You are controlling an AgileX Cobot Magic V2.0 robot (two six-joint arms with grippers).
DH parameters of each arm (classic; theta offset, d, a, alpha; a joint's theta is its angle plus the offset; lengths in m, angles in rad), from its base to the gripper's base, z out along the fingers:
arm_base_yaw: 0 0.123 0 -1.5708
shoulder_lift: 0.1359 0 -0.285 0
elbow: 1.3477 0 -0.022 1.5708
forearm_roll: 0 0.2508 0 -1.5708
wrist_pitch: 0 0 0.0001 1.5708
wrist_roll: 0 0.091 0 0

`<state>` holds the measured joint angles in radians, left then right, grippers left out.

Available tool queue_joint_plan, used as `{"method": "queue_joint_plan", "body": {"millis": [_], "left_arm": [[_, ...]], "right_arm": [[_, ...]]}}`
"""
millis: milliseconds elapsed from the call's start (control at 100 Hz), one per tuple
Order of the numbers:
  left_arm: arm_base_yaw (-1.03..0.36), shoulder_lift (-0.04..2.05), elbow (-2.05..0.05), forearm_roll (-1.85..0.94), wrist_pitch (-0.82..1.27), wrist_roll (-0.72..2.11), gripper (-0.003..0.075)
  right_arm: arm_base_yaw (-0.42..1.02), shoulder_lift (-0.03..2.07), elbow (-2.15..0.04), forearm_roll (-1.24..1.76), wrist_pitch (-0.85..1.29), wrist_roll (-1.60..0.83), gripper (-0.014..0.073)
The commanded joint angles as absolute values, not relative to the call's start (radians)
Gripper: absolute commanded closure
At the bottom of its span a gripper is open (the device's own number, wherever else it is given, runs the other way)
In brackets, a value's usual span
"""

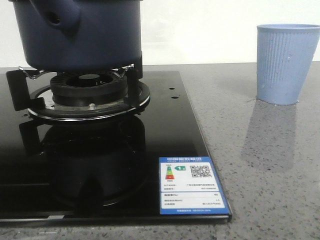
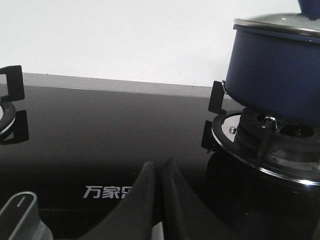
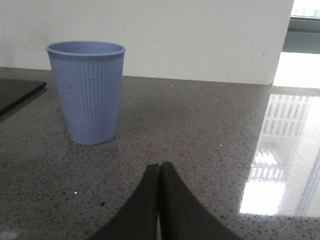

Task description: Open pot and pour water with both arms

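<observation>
The dark navy pot (image 1: 85, 35) stands on the gas burner (image 1: 90, 90) at the far left of the front view, its short stub (image 1: 56, 17) facing the camera. In the left wrist view the pot (image 2: 275, 75) carries a lid with a metal rim (image 2: 277, 27). My left gripper (image 2: 160, 166) is shut and empty, low over the black glass hob, well short of the pot. My right gripper (image 3: 159, 167) is shut and empty over the grey counter, near the light blue ribbed cup (image 3: 87, 92). No water shows. Neither gripper appears in the front view.
The black glass hob (image 1: 170, 130) has a label (image 1: 192, 185) at its front right corner. The cup (image 1: 285, 62) stands on the speckled grey counter (image 1: 270, 170) to its right. A second burner's support (image 2: 12, 82) and a knob (image 2: 20, 212) lie near my left gripper.
</observation>
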<state>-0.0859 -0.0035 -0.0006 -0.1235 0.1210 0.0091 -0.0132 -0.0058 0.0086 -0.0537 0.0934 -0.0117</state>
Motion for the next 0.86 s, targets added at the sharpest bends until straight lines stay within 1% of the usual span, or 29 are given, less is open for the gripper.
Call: {"method": "queue_joint_plan", "body": {"millis": [0,850], "left_arm": [[-0.085,-0.027,0.014,-0.132,0.048,0.000,0.0736],[-0.085,-0.027,0.014,-0.132,0.048,0.000,0.0736]], "right_arm": [[-0.021,-0.031,0.026,-0.050,0.055,-0.007,0.0655],[-0.021,-0.031,0.026,-0.054,0.072,-0.007,0.0655]]}}
